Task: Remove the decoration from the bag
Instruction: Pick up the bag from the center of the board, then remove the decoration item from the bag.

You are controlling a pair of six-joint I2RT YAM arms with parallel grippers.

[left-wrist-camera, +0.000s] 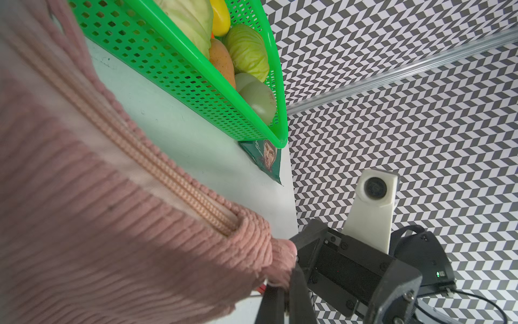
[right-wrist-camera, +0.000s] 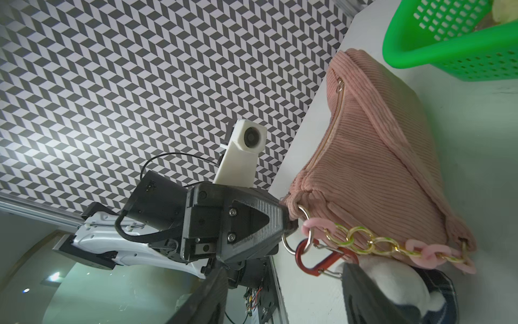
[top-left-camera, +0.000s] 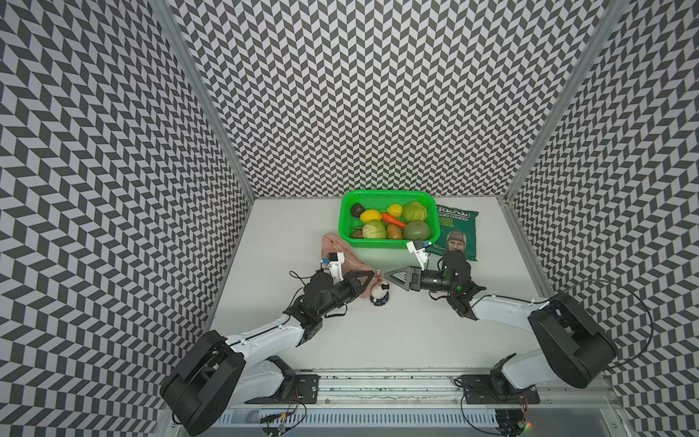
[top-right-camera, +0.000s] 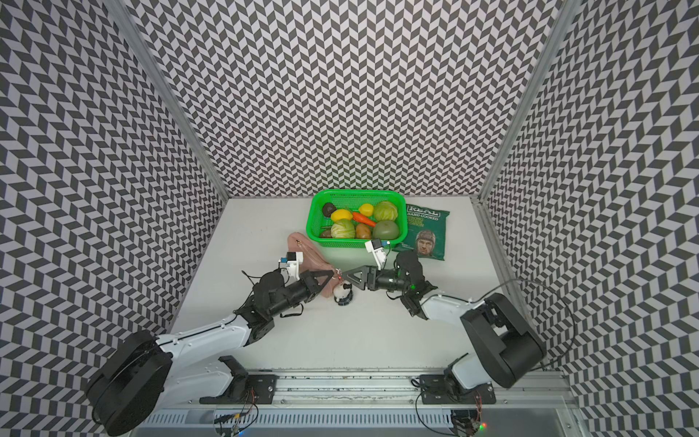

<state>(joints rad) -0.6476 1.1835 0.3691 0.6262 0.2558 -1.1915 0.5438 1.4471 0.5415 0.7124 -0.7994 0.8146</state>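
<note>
The bag [top-left-camera: 330, 243] [top-right-camera: 298, 242] is a pink corduroy pouch lying on the white table, left of the basket. My left gripper [top-left-camera: 372, 275] [left-wrist-camera: 283, 291] is shut on the gathered end tab of the bag [left-wrist-camera: 112, 224]; the right wrist view shows this grip too. The decoration [top-left-camera: 378, 296] [top-right-camera: 343, 293] [right-wrist-camera: 392, 280], a white plush with a dark end, hangs from that end, off the table. Its red carabiner [right-wrist-camera: 314, 258] passes through a metal ring by the bag's chain [right-wrist-camera: 378, 244]. My right gripper [top-left-camera: 386, 275] [right-wrist-camera: 283, 300] is open, just short of the plush.
A green basket [top-left-camera: 389, 195] [left-wrist-camera: 182, 70] of toy fruit and vegetables stands just behind the bag. A dark green crisp packet [top-left-camera: 457, 234] lies to its right. Patterned walls close in the table [top-left-camera: 378, 340] on three sides. The two grippers nearly touch tip to tip.
</note>
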